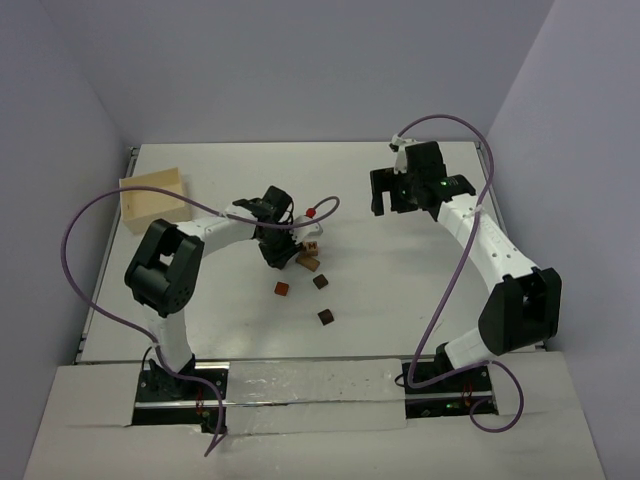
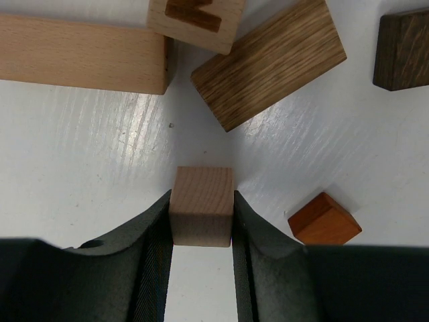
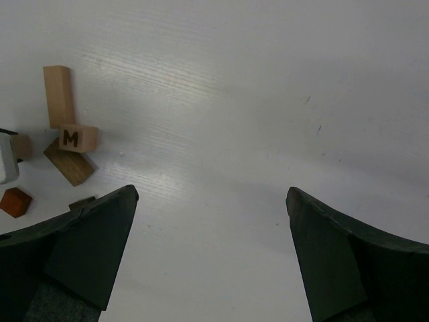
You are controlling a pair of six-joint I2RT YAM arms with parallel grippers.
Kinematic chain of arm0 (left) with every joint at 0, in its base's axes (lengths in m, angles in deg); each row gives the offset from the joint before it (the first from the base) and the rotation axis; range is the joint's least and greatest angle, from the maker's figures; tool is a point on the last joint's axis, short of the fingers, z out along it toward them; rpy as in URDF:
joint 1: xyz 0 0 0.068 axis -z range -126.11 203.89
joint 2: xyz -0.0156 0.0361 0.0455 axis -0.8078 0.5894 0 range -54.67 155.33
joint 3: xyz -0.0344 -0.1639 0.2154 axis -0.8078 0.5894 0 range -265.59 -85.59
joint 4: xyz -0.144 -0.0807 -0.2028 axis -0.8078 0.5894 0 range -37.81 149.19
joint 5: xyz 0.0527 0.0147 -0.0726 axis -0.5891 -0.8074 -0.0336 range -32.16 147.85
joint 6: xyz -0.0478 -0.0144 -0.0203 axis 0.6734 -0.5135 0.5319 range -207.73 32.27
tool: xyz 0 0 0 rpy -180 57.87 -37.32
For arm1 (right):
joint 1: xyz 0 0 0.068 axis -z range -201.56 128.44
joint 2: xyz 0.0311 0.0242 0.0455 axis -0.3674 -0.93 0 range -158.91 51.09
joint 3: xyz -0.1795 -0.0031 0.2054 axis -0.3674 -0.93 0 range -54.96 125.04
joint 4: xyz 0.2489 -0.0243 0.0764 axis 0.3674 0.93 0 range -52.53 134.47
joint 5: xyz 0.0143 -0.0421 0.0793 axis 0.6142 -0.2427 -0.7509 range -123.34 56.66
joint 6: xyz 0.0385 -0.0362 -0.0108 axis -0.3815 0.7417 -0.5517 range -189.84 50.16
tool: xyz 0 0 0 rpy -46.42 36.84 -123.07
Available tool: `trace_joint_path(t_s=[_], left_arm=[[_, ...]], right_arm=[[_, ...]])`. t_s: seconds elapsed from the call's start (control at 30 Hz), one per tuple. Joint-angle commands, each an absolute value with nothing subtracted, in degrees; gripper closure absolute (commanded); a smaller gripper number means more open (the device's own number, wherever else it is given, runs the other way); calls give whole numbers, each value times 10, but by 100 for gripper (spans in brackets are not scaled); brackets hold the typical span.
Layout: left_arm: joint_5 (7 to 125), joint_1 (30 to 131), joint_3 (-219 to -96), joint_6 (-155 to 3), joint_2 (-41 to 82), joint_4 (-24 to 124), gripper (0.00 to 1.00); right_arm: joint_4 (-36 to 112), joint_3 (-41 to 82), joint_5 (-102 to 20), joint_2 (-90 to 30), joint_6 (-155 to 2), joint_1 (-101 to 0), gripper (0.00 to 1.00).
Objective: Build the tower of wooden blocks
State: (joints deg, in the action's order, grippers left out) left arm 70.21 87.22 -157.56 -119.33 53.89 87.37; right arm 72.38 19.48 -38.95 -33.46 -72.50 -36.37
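Pale wood cube (image 2: 201,194) near the table (image 1: 400,290) centre: I'm clamping its flat sides in the left gripper (image 2: 201,218); judging it light, rigid, slick. Right gripper (image 3: 211,255) is idling wide open, empty.

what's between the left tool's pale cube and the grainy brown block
Just bare white table, per the left wrist view, from the pale wooden cube to the grainy brown wood slab.

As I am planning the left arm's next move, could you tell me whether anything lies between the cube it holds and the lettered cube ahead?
Nothing visible does: bare table lies between the pale cube in the left gripper and the lettered cube. The long pale block and a brown grained block flank that path.
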Motion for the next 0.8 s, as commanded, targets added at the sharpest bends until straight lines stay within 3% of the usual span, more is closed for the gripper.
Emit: trace_joint_path(t_s=[0.0,0.03,0.17,0.43,0.67,0.77], left_arm=[[712,880,-1568,-1169,520,852,78],[715,882,-1568,-1168,517,851,78],[733,885,-1564,-1162,498,849,58],[766,884,-1584,-1158,436,876,28],[811,831,-1602,-1122,312,866,25],[856,723,-1617,-1050,275,828,25]], right_arm=[[681,195,-341,-333,-773,-383,0],[681,195,-339,-337,-775,-388,0],[686,226,-257,-367,-827,-422,0],[708,278,-220,-436,-864,-477,0],[722,337,-235,-496,-902,-519,5],[734,381,-219,-535,-913,-555,8]])
